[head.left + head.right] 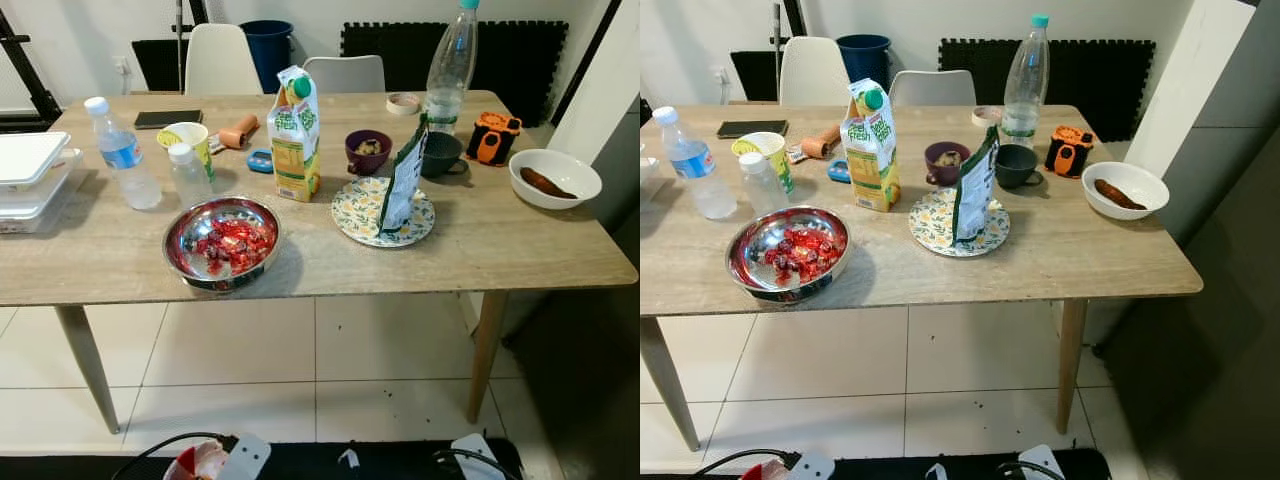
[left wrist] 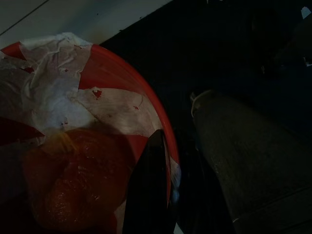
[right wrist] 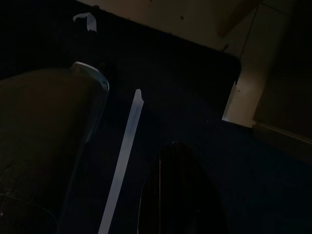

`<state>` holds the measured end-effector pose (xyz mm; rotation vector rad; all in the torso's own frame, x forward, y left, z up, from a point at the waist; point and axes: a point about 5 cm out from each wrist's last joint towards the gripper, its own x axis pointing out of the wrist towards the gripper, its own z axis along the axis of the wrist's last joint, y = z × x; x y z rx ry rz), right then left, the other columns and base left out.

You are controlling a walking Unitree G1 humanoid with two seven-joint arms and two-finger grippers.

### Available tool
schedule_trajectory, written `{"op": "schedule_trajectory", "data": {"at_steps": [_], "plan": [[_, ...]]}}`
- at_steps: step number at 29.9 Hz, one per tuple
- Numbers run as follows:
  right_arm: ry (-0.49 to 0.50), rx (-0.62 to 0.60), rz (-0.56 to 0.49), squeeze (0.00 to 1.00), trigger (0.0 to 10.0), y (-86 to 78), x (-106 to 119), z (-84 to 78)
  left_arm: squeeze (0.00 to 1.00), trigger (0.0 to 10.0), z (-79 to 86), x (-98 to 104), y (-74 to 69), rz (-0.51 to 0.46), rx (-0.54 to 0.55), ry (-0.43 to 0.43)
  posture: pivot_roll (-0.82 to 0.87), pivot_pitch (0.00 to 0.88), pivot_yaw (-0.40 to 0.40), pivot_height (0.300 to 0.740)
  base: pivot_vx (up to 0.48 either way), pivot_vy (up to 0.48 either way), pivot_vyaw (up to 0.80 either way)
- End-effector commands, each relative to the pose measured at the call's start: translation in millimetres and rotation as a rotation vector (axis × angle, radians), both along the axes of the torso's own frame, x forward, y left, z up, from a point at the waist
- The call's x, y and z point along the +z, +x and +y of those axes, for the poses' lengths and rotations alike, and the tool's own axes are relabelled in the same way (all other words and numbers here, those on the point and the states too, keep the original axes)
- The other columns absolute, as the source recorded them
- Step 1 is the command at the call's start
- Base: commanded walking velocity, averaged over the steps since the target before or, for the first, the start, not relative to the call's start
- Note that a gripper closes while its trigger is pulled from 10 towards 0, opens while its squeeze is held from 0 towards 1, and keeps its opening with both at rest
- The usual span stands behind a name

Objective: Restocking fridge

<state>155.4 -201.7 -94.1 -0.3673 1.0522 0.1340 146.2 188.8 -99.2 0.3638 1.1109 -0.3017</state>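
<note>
On the wooden table (image 1: pixel 480 250) stand a juice carton (image 1: pixel 295 135), a steel bowl of red pieces (image 1: pixel 222 243), two small water bottles (image 1: pixel 122 153), a tall clear bottle (image 1: pixel 450 65) and a green pouch (image 1: pixel 403 180) on a floral plate (image 1: pixel 350 215). Low at my left side, my left gripper (image 2: pixel 161 141) is shut on a red bowl (image 2: pixel 109 92); one black finger (image 2: pixel 148 185) lies over its rim. The bowl holds orange food (image 2: pixel 68 180) and white paper. My right gripper (image 3: pixel 176 151) hangs idle over a dark mat.
A purple cup (image 1: pixel 368 152), a dark cup (image 1: pixel 441 153), an orange-black device (image 1: pixel 494 137) and a white bowl (image 1: pixel 555 177) sit on the table's right half. White containers (image 1: pixel 30 170) lie at its left end. Two chairs (image 1: pixel 222 58) and a blue bin (image 1: pixel 268 45) stand behind.
</note>
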Motion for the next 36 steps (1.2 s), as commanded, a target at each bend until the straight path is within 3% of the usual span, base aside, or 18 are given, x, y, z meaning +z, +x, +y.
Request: {"op": "schedule_trajectory", "data": {"at_steps": [1, 36], "plan": [[0.005, 0.006, 0.068, 0.00, 10.0, -17.4, -7.5, 3.6, 0.00, 10.0, -1.7, -8.8, -24.2, 0.092, -0.011, 0.002, -0.06, 0.112, 0.007, 0.740, 0.000, 0.000, 0.00], [0.000, 0.010, 0.071, 0.00, 10.0, -17.7, -7.4, 2.5, 0.00, 10.0, -3.6, -9.4, -25.4, 0.093, -0.006, -0.002, -0.06, 0.111, 0.004, 0.740, 0.000, 0.000, 0.00]]}}
